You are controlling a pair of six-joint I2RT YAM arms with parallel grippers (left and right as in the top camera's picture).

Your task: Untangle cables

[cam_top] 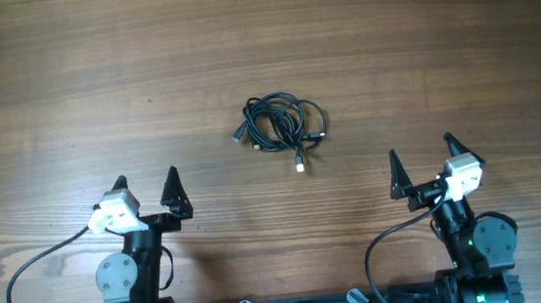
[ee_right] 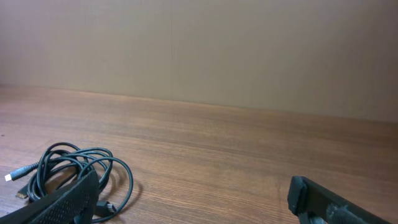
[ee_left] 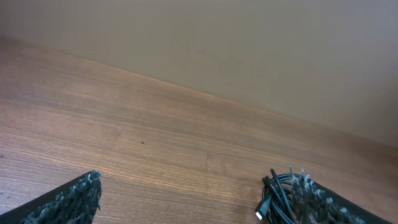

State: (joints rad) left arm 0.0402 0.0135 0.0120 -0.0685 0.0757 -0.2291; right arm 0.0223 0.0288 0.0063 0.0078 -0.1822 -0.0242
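The cables [cam_top: 278, 123] lie in one knot. Left gripper [cam_top: 146, 178] at eight o'clock, right gripper [cam_top: 421, 147] at four, both spread and empty, likely flanking it to pull opposite ways.

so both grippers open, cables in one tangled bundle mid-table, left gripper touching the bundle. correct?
Not quite. The left gripper is not touching the cables: the overhead view shows it well apart from the bundle, with table between. The rest holds: both it and the right gripper are open, and the cables lie in one tangled bundle mid-table.
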